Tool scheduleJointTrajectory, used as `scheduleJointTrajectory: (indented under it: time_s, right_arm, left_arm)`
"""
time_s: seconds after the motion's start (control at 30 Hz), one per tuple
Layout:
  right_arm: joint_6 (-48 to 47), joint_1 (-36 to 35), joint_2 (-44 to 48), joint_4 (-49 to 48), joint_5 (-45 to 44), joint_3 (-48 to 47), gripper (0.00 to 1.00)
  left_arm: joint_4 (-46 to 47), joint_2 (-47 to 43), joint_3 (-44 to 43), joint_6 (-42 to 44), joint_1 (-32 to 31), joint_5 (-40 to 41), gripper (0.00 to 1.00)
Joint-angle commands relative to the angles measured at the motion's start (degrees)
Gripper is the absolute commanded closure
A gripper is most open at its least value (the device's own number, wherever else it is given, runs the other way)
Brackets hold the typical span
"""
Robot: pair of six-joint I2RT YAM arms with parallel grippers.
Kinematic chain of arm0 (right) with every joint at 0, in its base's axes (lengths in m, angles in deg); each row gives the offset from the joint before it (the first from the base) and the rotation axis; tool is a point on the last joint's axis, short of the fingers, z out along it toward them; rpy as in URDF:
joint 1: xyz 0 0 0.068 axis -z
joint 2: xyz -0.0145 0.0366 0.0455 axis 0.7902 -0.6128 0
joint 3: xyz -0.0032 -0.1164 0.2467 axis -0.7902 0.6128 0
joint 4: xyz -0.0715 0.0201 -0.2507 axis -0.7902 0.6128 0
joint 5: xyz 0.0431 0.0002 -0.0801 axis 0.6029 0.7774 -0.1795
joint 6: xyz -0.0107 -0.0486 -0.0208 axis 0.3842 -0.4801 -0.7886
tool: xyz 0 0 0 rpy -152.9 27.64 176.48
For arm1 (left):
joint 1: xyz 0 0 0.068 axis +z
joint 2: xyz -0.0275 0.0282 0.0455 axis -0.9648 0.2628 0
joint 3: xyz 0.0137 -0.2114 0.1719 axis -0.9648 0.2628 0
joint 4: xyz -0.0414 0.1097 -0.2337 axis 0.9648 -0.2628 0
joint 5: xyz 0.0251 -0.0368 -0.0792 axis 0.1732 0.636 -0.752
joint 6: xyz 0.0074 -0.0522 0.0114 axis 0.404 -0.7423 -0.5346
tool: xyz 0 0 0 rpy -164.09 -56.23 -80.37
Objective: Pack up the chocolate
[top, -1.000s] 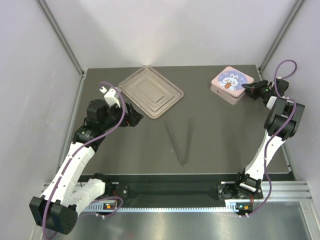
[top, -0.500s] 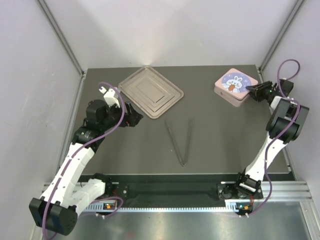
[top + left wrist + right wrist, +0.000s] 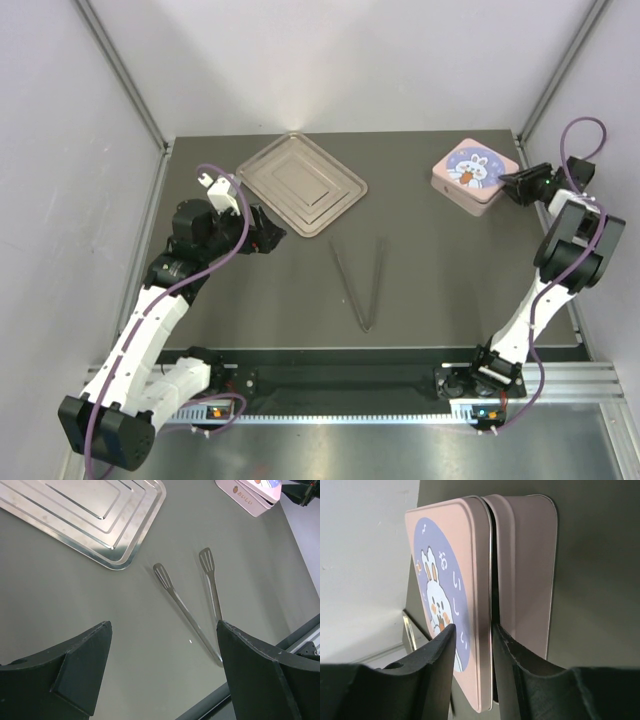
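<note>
We find no chocolate showing in any view, so we cannot tell where it lies relative to the grippers. The pink box (image 3: 475,172) sits at 1 o'clock on the table (image 3: 450,270), its inside hidden. The right gripper (image 3: 506,184) meets the box from its 3 o'clock side and grasps the lid (image 3: 450,590): one finger presses the rabbit-printed top, and the other sits in the narrow gap between lid and base (image 3: 525,570). The left gripper (image 3: 272,232) hovers at 9 o'clock, jaws spread wide and holding nothing, just beside the metal tray (image 3: 300,184) at 11 o'clock. The tongs (image 3: 362,283) lie at the centre, tips toward 12 o'clock, touched by neither arm.
</note>
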Motion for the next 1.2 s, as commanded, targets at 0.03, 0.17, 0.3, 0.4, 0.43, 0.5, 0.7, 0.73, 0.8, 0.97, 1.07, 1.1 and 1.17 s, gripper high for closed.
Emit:
scheduleJointTrajectory:
  time_s: [0.03, 0.17, 0.3, 0.4, 0.43, 0.5, 0.7, 0.73, 0.8, 0.97, 1.07, 1.1, 1.17]
  right_arm:
    - [-2.78, 2.38, 4.78, 4.97, -7.48, -1.25, 0.63]
    - [-3.3, 2.21, 5.57, 6.39, -8.81, -1.87, 0.59]
    - [-4.71, 1.85, 6.8, 9.11, -11.54, -2.84, 0.58]
    - [-5.41, 1.94, 7.86, 10.34, -13.29, -3.71, 0.58]
    - [-5.41, 1.86, 8.03, 10.78, -13.56, -3.89, 0.58]
    - [-5.5, 1.94, 8.39, 11.48, -13.91, -4.42, 0.58]
    - [-5.24, 1.94, 9.09, 13.85, -16.37, -4.42, 0.59]
    - [-5.24, 2.03, 9.26, 14.38, -16.98, -4.51, 0.59]
    - [-5.33, 1.94, 9.53, 15.52, -17.6, -4.51, 0.59]
    - [-5.59, 1.86, 10.76, 16.85, -19.54, -4.68, 0.55]
    - [-5.68, 1.59, 9.8, 16.85, -18.84, -5.65, 0.52]
    - [-5.68, 1.5, 9.45, 16.85, -18.49, -5.91, 0.51]
    - [-5.76, 0.98, 8.39, 16.85, -18.13, -6.44, 0.49]
  left_arm:
    - [1.46, -1.01, -0.23, 1.0, 0.02, 0.55, 0.1]
    - [1.37, -1.1, -0.23, 1.0, 0.02, 0.46, 0.1]
    - [1.46, -1.01, -0.23, 1.0, 0.02, 0.46, 0.1]
    - [1.55, -0.92, -0.23, 0.91, 0.02, 0.46, 0.1]
    - [1.55, -1.01, -0.23, 0.91, 0.02, 0.37, 0.1]
    - [1.55, -1.1, -0.23, 0.91, 0.02, 0.28, 0.1]
    - [1.55, -1.36, -0.14, 1.0, 0.02, 0.54, 0.1]
    - [1.55, -1.36, -0.14, 0.91, 0.02, 0.63, 0.1]
    - [1.46, -1.36, -0.14, 0.91, 0.02, 0.54, 0.1]
    - [1.46, -1.45, -0.14, 0.91, 0.02, 0.28, 0.1]
    - [1.46, -1.45, -0.23, 0.91, 0.02, 0.37, 0.1]
    - [1.46, -1.62, -0.23, 0.91, 0.02, 0.46, 0.1]
    - [1.46, -1.63, -0.14, 0.91, 0.02, 0.28, 0.1]
